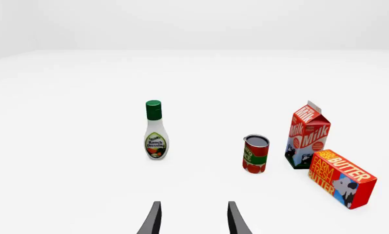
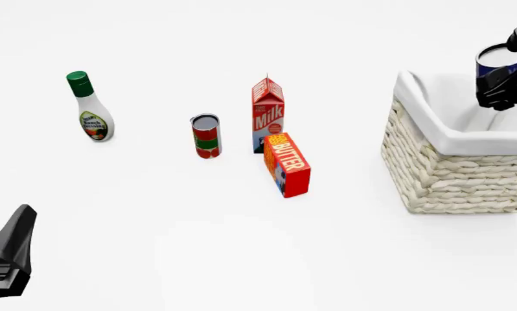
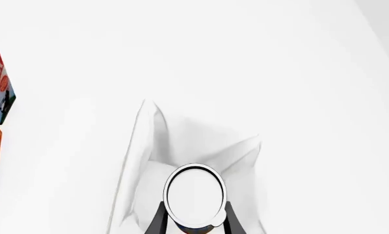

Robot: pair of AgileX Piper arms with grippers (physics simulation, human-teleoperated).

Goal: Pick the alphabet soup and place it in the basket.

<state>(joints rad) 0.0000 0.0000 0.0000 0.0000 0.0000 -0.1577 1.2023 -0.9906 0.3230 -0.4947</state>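
Note:
The alphabet soup, a blue-sided can with a silvery-white top, hangs above the basket's open mouth at the far right, held by my right gripper. In the right wrist view the can's round white top sits between the two dark fingers, with the basket's white cloth lining directly beneath. My left gripper is open with nothing between its fingers, low at the near left of the table, well apart from everything.
A ranch dressing bottle stands at the far left. In the middle stand a red can with a green band and a milk carton, with a butter box lying just in front of the carton.

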